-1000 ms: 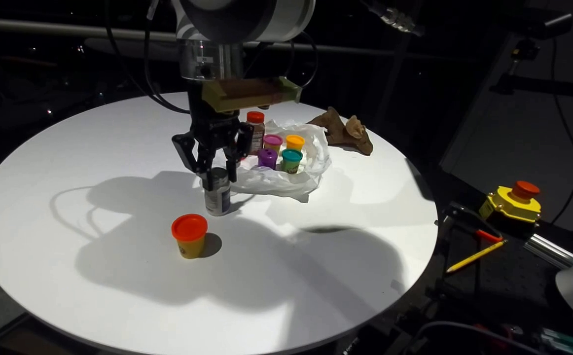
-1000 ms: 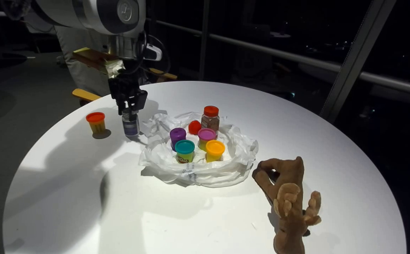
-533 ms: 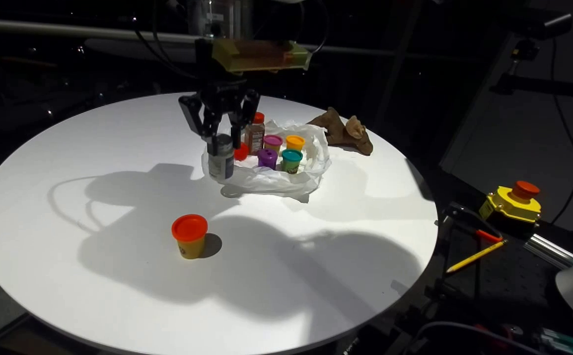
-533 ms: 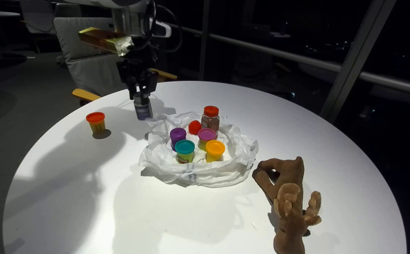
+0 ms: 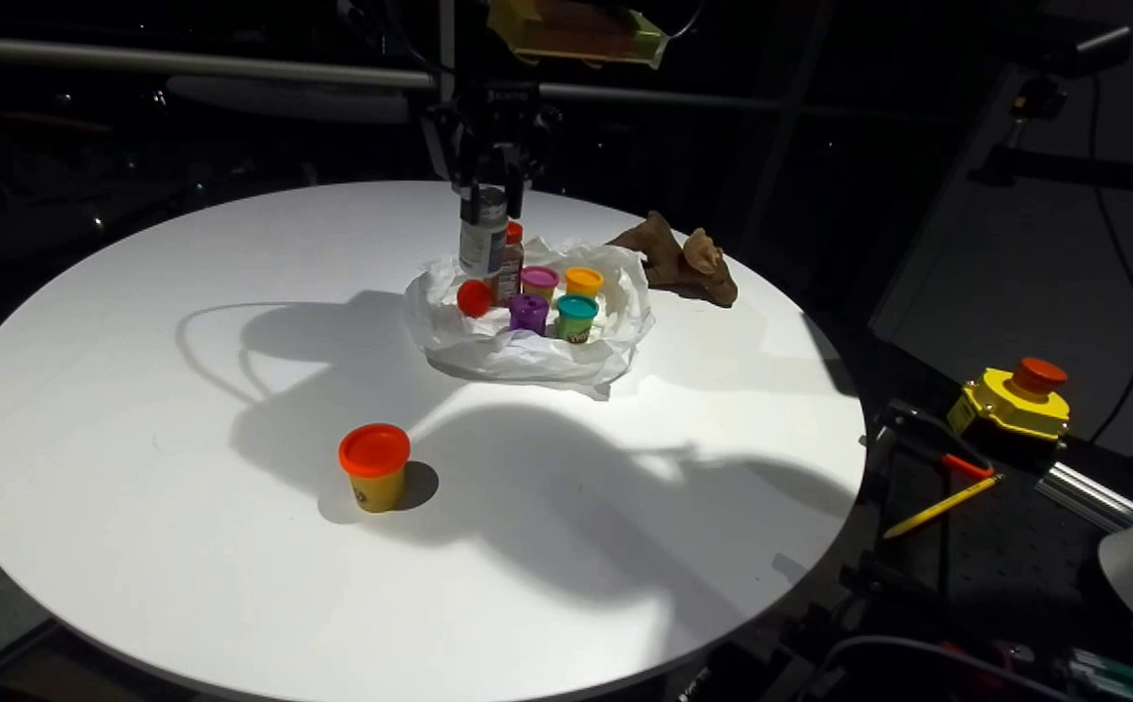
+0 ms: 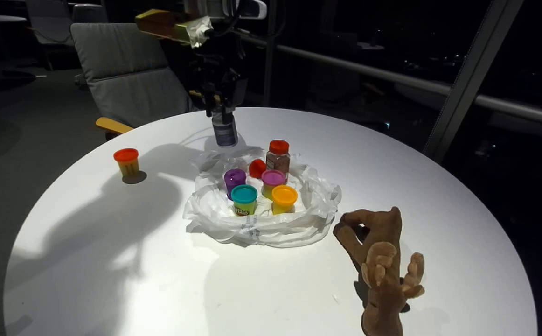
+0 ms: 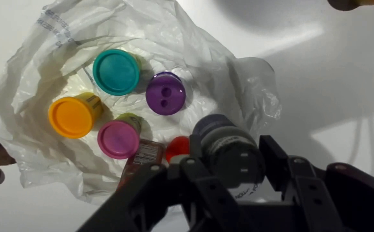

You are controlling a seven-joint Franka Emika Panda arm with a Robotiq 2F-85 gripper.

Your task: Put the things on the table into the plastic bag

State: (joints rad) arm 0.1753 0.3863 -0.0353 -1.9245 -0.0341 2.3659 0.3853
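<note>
Wrist view: black two-fingered gripper (image 7: 232, 146), lower right, gripping grey-white cylindrical bottle (image 7: 226, 138), seemingly above wrinkled whitish plastic bag (image 7: 190, 53), left-centre.

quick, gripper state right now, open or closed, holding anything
Gripper: closed on the white bottle, holding it near its top.
</note>
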